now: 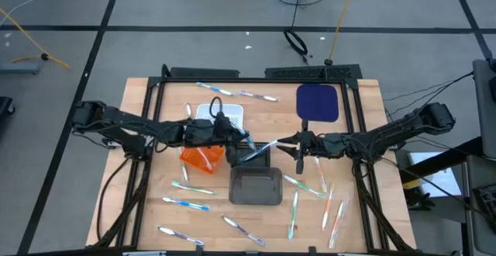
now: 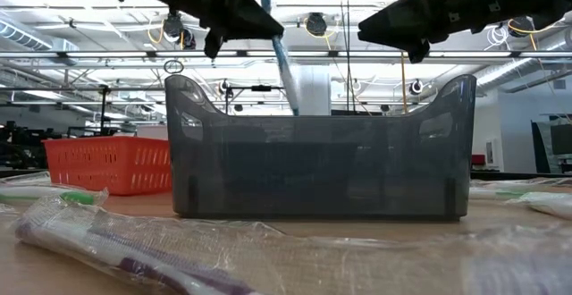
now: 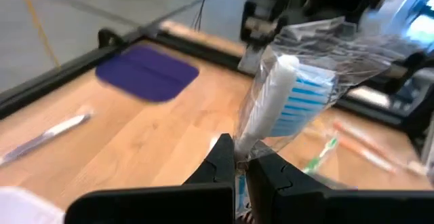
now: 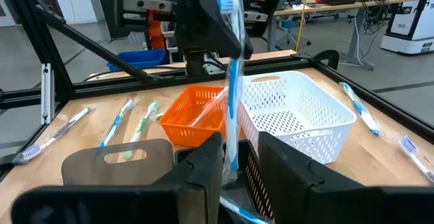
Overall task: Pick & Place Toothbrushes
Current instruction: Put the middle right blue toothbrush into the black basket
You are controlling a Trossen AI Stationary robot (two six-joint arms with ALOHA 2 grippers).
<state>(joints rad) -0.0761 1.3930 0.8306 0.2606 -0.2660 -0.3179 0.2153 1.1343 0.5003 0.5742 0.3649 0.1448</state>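
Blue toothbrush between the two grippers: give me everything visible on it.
The blue toothbrush is white-handled with blue and white bristles, sealed in a clear crinkled wrapper. It hangs in the air above the black basket, slanting between the arms. The left gripper is shut on its handle; the right gripper stands partly open away from it, its fingers not clamped.

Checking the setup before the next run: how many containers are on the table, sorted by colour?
Orange basket: 1
White basket: 1
Black basket: 1
Grey bin: 1
Total: 4
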